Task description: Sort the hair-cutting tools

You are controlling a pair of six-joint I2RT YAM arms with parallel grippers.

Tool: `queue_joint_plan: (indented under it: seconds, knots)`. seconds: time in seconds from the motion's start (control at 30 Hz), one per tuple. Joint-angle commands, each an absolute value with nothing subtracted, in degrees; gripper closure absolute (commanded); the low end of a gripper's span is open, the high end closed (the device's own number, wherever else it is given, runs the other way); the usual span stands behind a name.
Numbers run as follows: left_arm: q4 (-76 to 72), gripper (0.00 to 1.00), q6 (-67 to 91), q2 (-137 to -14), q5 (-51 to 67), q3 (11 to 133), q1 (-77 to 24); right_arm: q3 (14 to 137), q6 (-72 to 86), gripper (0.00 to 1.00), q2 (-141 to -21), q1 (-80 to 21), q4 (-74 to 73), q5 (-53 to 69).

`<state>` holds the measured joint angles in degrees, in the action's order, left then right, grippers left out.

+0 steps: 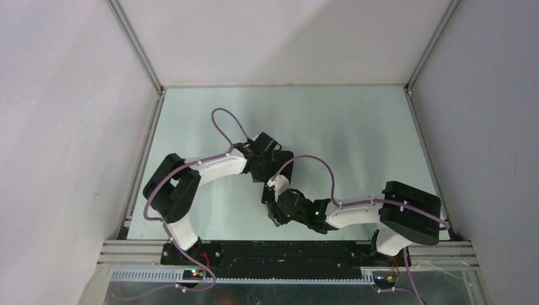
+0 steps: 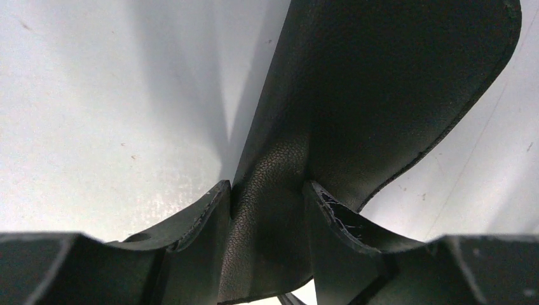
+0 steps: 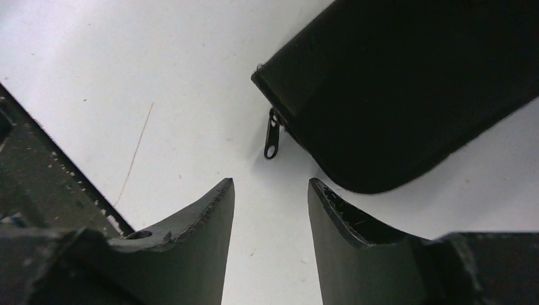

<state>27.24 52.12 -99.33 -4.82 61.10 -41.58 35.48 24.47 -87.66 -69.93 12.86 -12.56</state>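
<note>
A black leather pouch fills the left wrist view, and my left gripper is shut on a fold of its flap, lifted off the table. In the top view that gripper sits mid-table. My right gripper is open with only bare table between its fingers. It hovers just short of the pouch's rounded corner and its dangling zipper pull. Seen from above, the right gripper lies just in front of the left one. The hair-cutting tools are out of view.
The pale table is fenced by aluminium rails and white walls. A dark strip at the table's near edge runs along the left of the right wrist view. Purple cables loop over both arms.
</note>
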Motion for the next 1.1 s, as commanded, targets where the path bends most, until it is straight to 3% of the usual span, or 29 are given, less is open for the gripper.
queue_joint_plan:
  seconds: [0.0,0.37,0.5,0.7,1.07]
  knots:
    - [30.56,0.49,53.22,-102.05,1.55,57.94,-43.72,35.89,21.05,0.49,-90.61,-70.83,20.15,-19.03]
    - [31.10,0.49,53.01,-101.15,1.30,57.30,-43.62,39.13,18.36,0.52,-96.14,-71.27,19.27,-22.49]
    - [31.07,0.49,52.98,-100.38,1.28,57.20,-43.65,40.17,18.54,0.64,-98.60,-71.43,17.09,-26.62]
    - [31.95,0.49,52.92,-100.67,-0.52,57.64,-43.61,40.43,20.73,0.99,-98.89,-71.85,12.26,-30.25]
    - [34.06,0.49,51.03,-105.82,-6.74,59.62,-43.62,36.11,27.84,1.00,-90.47,-73.85,0.74,-27.86]
